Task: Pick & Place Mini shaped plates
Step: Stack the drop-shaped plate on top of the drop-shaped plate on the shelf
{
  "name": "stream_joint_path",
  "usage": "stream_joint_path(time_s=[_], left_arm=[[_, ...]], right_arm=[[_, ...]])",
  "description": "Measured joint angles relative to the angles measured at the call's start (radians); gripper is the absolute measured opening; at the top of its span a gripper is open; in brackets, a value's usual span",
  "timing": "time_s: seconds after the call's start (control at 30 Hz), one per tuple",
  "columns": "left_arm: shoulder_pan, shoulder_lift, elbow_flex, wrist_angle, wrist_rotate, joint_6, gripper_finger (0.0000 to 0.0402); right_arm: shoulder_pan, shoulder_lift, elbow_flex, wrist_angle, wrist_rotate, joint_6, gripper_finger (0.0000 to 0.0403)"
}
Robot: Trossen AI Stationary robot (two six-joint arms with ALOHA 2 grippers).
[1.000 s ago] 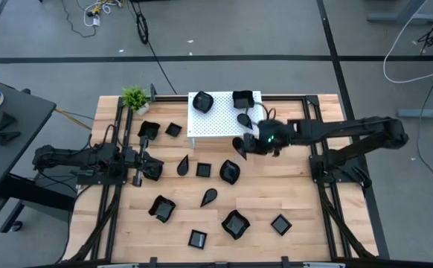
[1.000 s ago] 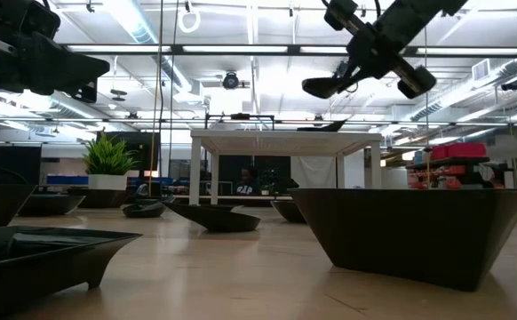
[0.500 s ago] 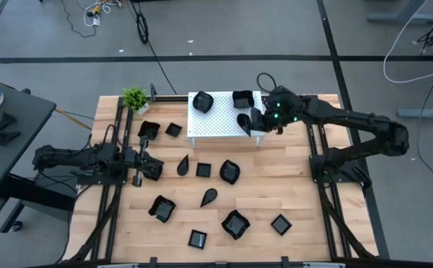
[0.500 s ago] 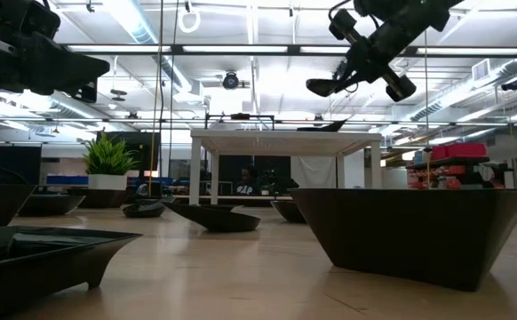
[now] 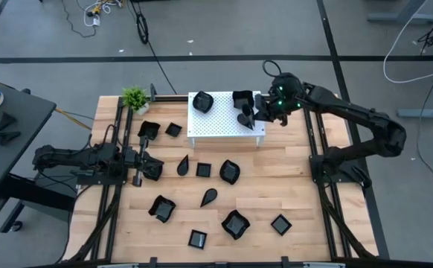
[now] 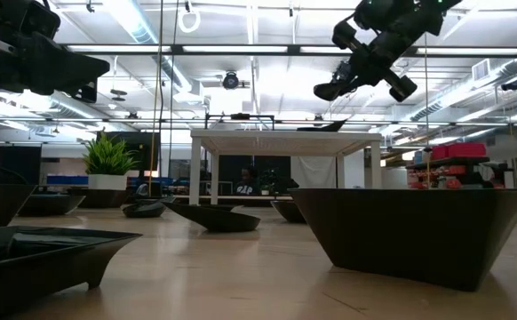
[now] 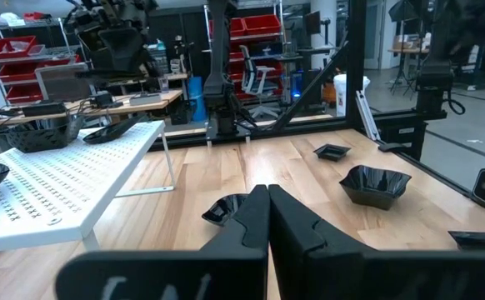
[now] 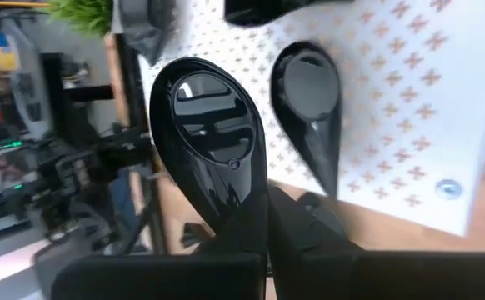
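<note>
No readable brand or label anywhere; the white perforated stand (image 5: 224, 119) carries only a pattern of small cross-shaped cut-outs and one small round blue mark near an edge, too small to read.

Right gripper (image 5: 255, 112) is raised over the stand's right end, fingers pinched on the edge of a teardrop plate (image 8: 213, 154), which hangs in the air above the stand top. The low view shows the same plate held high, clear of the stand.

On the stand: a rounded wavy-edged dish (image 5: 202, 102) at the left, a square dish (image 5: 242, 97) at the back right, and another teardrop dish (image 8: 309, 100) lying flat just beside the held one. All look empty.

On the wooden table (image 5: 298, 193): remaining black dishes are scattered in front of the stand, square, leaf and wavy shapes, all apart from one another, nothing in them. A small green potted plant (image 5: 135, 97) stands at the back left corner.

Left gripper (image 5: 157, 170) is held raised at the table's left side, fingers pressed together, holding nothing.
</note>
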Motion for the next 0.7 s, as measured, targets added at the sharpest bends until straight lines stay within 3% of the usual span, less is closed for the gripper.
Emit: stream_joint_path(time_s=[0.33, 0.7], left_arm=[[0.000, 0.000, 0.000, 0.000, 0.000, 0.000, 0.0003], [0.000, 0.000, 0.000, 0.000, 0.000, 0.000, 0.0003]], right_arm=[[-0.019, 0.128, 0.140, -0.154, -0.018, -0.099, 0.0002], [-0.037, 0.222, 0.176, -0.231, -0.064, -0.183, 0.0002]])
